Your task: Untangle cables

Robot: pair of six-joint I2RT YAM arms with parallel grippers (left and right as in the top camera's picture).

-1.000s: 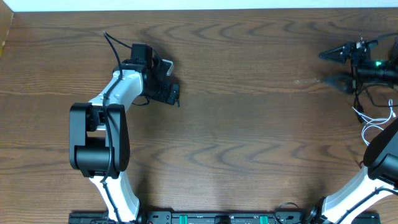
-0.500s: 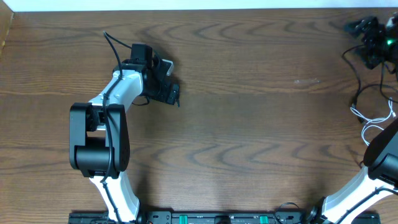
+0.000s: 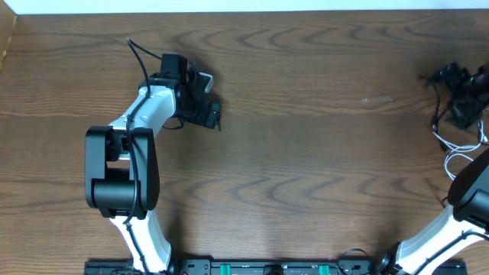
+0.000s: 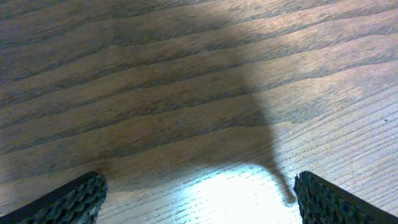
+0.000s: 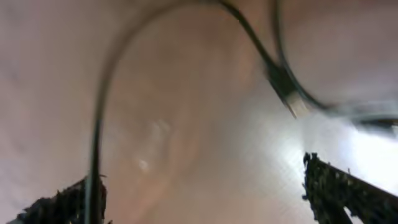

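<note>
The cables lie at the overhead picture's far right edge: a thin black cord (image 3: 435, 118) and a white cord (image 3: 452, 145) looping beside it. My right gripper (image 3: 457, 92) hovers just above them, open. In the blurred right wrist view a black cord (image 5: 124, 50) arcs over the table and ends in a small plug (image 5: 285, 87). One run of it passes by the left fingertip (image 5: 62, 208), and nothing lies between the fingers of the right gripper (image 5: 202, 199). My left gripper (image 3: 205, 103) rests open at the upper left, over bare wood (image 4: 199, 124), with the left gripper (image 4: 199, 202) empty.
The overhead picture's right edge (image 3: 486, 153) runs close by the cables and cuts part of them from view. The right arm's white link (image 3: 428, 237) stands at the lower right. The left arm's body (image 3: 122, 176) occupies the left side.
My right gripper pulled back from pointing left, swung to the right edge and came down over the cables. The left arm has not moved.
</note>
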